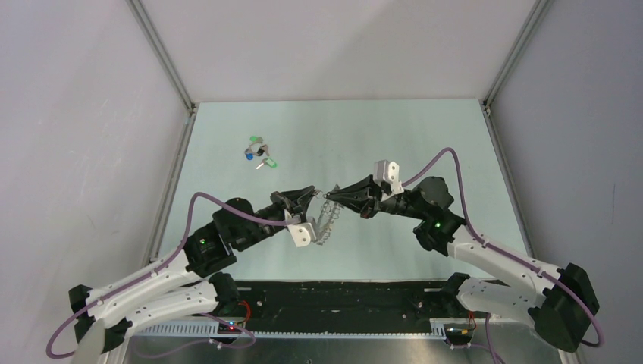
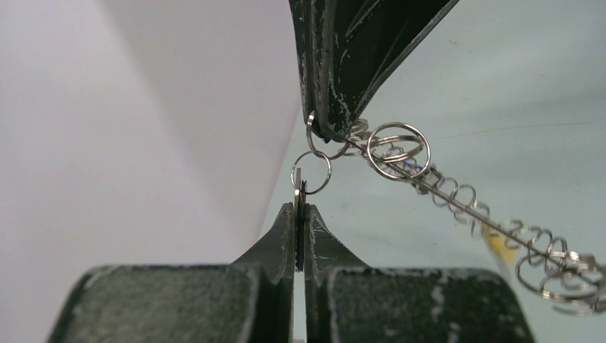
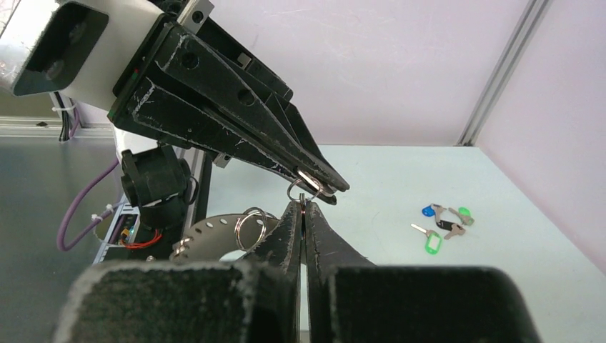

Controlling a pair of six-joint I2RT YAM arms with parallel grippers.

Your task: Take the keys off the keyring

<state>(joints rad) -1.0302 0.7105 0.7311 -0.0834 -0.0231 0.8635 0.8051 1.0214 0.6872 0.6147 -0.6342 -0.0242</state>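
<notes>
The keyring (image 1: 326, 224) hangs in the air between both grippers above the middle of the table. It shows as a grey disc with holes in the right wrist view (image 3: 204, 232) and edge-on, fringed with wire loops, in the left wrist view (image 2: 464, 209). My left gripper (image 1: 316, 199) is shut on a thin key (image 2: 301, 207) that hangs from a small wire loop (image 2: 311, 171). My right gripper (image 1: 334, 199) is shut on a small wire loop at the keyring's rim, tip to tip with the left one (image 3: 303, 207). A yellow tag (image 2: 493, 239) still hangs on the ring.
Several loose keys with blue, black and green tags (image 1: 259, 152) lie on the pale green table at the far left; they also show in the right wrist view (image 3: 443, 221). White walls with metal posts close in the table.
</notes>
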